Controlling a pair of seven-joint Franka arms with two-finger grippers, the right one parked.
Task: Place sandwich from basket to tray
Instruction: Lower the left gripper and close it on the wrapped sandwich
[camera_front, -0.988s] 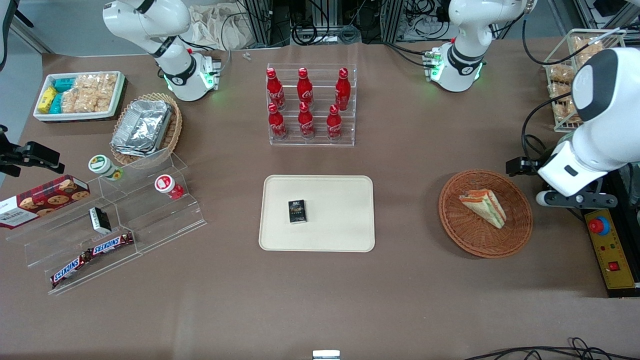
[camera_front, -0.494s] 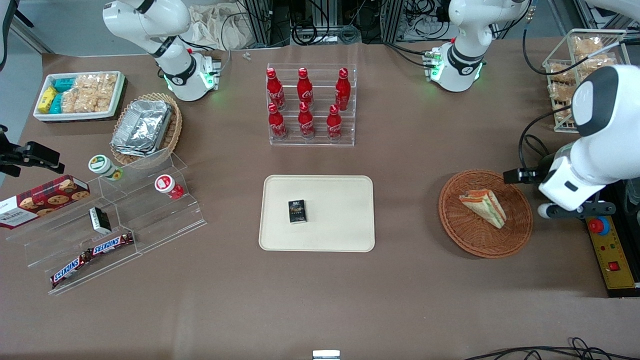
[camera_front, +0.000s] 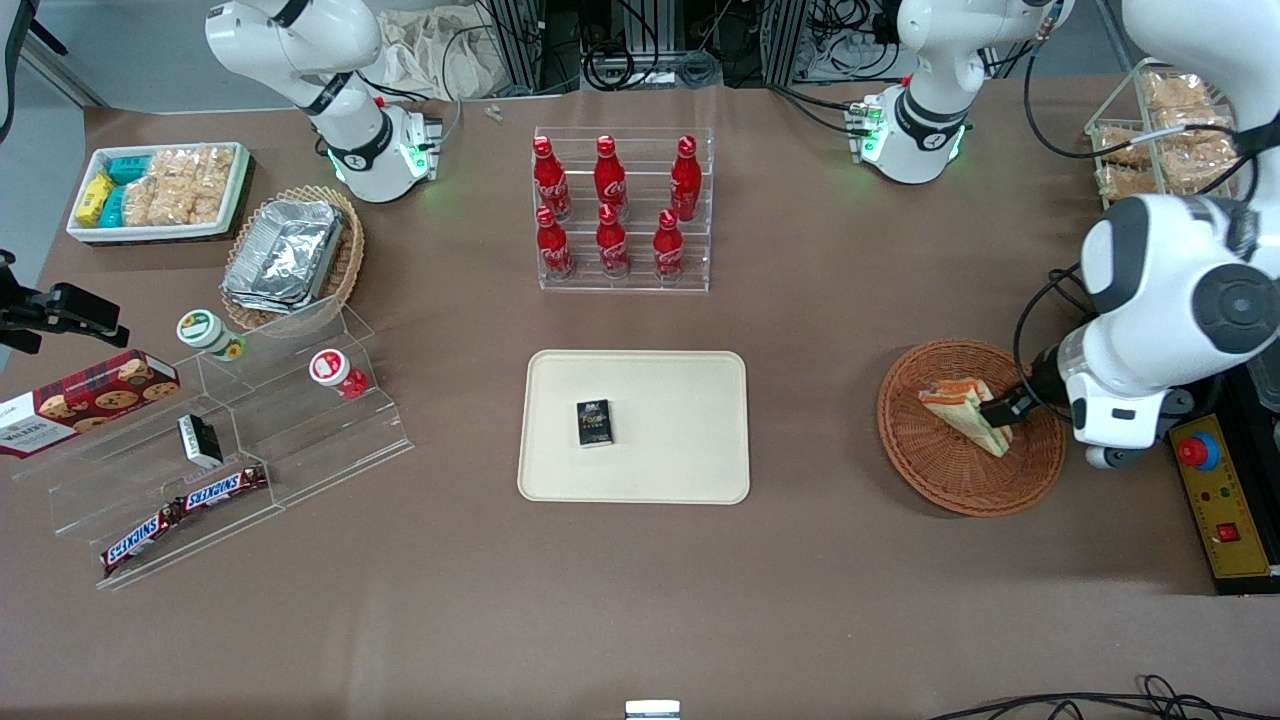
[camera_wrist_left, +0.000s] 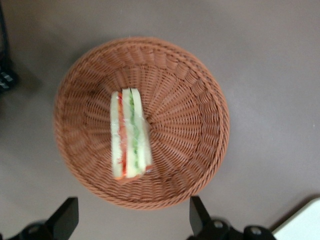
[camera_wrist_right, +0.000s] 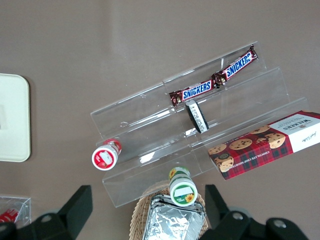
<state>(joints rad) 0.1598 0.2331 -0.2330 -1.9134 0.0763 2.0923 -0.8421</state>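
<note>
The sandwich (camera_front: 966, 414) lies on its side in the round brown wicker basket (camera_front: 950, 480), toward the working arm's end of the table. My left gripper (camera_front: 1003, 408) hovers over the basket's rim, just beside the sandwich. In the left wrist view the sandwich (camera_wrist_left: 130, 141) lies in the basket (camera_wrist_left: 190, 125), and the gripper (camera_wrist_left: 132, 222) is open and empty, its two black fingers (camera_wrist_left: 67, 220) spread wide above the rim. The cream tray (camera_front: 680, 440) lies at the table's middle; a corner of it shows in the left wrist view (camera_wrist_left: 305, 225).
A small black box (camera_front: 594, 422) lies on the tray. A clear rack of red bottles (camera_front: 622, 210) stands farther from the camera than the tray. A yellow control box (camera_front: 1222, 510) sits beside the basket. A wire rack of snacks (camera_front: 1160, 130) stands near the working arm.
The left arm has swung down and toward the basket. Its gripper moved from outside the basket's rim to just over the rim beside the sandwich. The sandwich has not moved.
</note>
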